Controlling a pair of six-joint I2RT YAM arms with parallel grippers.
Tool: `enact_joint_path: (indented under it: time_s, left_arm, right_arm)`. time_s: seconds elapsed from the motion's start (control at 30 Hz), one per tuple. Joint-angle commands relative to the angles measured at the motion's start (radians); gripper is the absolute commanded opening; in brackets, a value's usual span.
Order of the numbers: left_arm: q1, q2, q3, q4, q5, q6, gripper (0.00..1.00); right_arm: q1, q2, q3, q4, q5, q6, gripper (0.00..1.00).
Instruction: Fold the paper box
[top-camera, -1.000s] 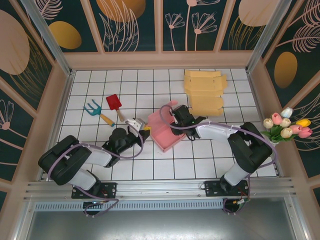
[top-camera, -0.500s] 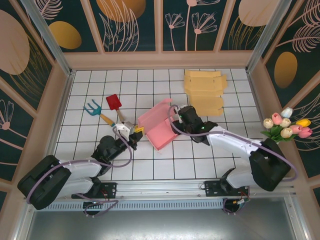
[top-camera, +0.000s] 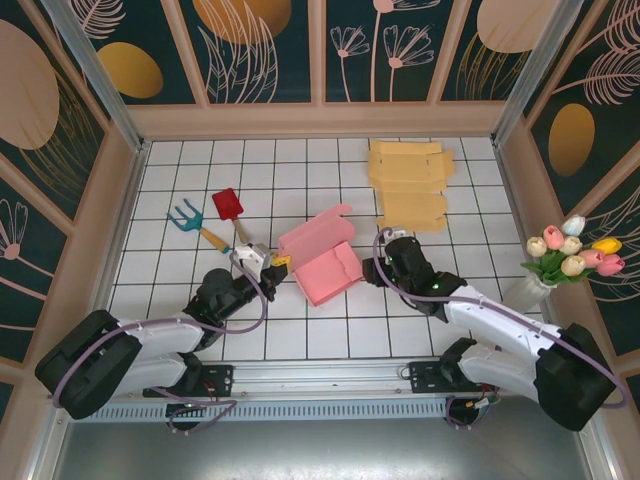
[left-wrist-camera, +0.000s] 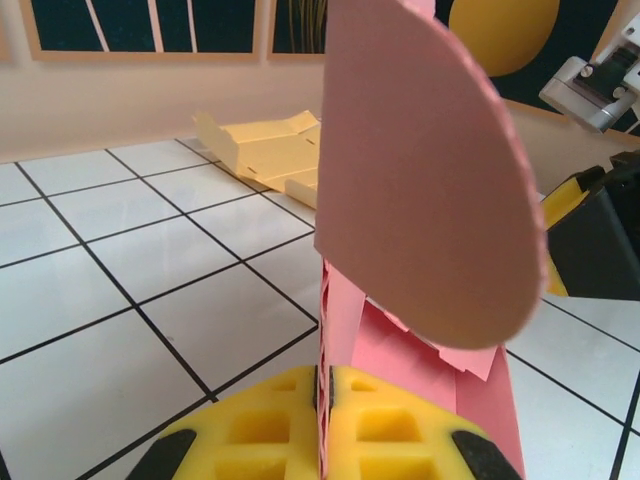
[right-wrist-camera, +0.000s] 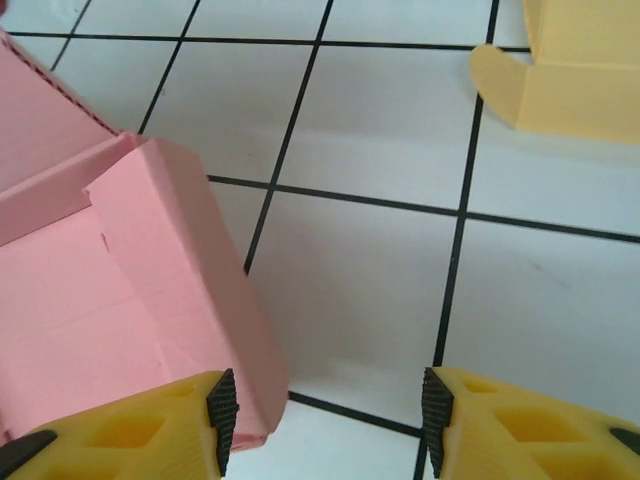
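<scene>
The pink paper box (top-camera: 322, 260) lies partly folded in the middle of the tiled table, its lid flap raised toward the back left. My left gripper (top-camera: 279, 262) is at its left corner, shut on a thin pink wall (left-wrist-camera: 330, 400); the rounded flap (left-wrist-camera: 430, 180) stands up in front of the left wrist camera. My right gripper (top-camera: 376, 268) sits at the box's right side, open, with the folded right wall (right-wrist-camera: 190, 260) just inside its left fingertip (right-wrist-camera: 222, 405) and bare tile between the pads.
A stack of flat yellow box blanks (top-camera: 410, 182) lies at the back right. A red toy shovel (top-camera: 229, 207) and a blue toy rake (top-camera: 190, 220) lie at the left. A vase of tulips (top-camera: 570, 255) stands at the right edge.
My right gripper has let go of the box and pulled back to the right and nearer. The box has shifted a little to the left. The left arm pulled back, still gripping.
</scene>
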Motion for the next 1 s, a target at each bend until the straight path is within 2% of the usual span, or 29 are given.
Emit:
enact_joint_path:
  time_s: [0.0,0.1,0.5,0.83,0.97]
  left_arm:
    - [-0.002,-0.015,0.026,-0.006,0.046,-0.018,0.03]
    - [-0.002,-0.029,0.020,-0.016,0.058,-0.015,0.03]
    - [-0.001,0.052,0.042,0.005,0.095,-0.021,0.04]
    - [-0.002,0.114,0.057,0.039,0.078,-0.038,0.05]
    - [-0.002,0.154,0.063,0.067,0.073,-0.047,0.05]
  right_arm:
    - [-0.018,-0.011,-0.030,0.069,-0.105,0.029,0.55]
    - [-0.032,0.034,-0.034,0.097,-0.167,0.017,0.55]
    - [-0.029,0.188,0.008,0.242,-0.241,-0.085,0.54]
    - [-0.004,0.320,0.023,0.280,-0.221,-0.077,0.48]
    - [0.035,0.374,0.043,0.268,-0.145,-0.077,0.45]
